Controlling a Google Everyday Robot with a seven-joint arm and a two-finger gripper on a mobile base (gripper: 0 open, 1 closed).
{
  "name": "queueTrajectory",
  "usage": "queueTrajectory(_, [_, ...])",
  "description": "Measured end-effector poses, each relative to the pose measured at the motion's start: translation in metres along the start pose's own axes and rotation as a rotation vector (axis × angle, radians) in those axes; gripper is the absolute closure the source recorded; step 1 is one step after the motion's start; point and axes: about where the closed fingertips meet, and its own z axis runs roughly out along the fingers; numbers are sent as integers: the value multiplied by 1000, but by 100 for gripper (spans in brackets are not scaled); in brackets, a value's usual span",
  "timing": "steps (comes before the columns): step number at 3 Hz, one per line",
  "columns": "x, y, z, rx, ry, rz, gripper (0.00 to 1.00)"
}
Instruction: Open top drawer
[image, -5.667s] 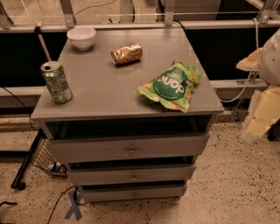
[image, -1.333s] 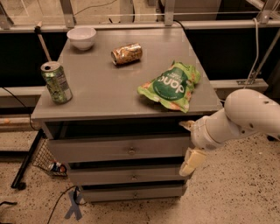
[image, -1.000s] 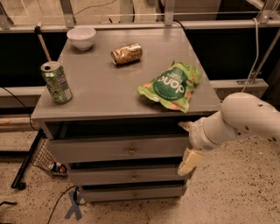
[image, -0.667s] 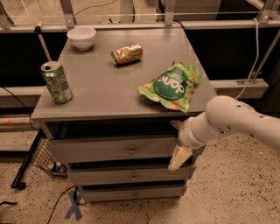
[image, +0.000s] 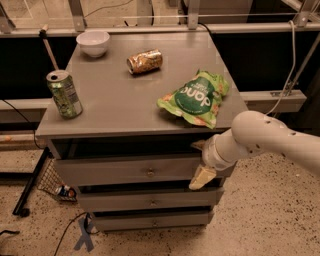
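Hovering gripper (image: 195, 166) at right end of top drawer (image: 115, 171), showing jaws apart, sitting well right of brass knob (image: 150, 173)

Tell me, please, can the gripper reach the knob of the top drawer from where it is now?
Probably yes. The gripper hangs in front of the right end of the top drawer, at about the height of its brass knob, and nothing shows between them.
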Motion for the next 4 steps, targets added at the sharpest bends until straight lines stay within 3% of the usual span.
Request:
queueTrajectory(1, [1,2,5,-7,7,-7,48])
queueTrajectory(3, [-1,3,2,-12,6,-11,95])
queueTrajectory(4, [-2,2,1,-12,6,-11,100])
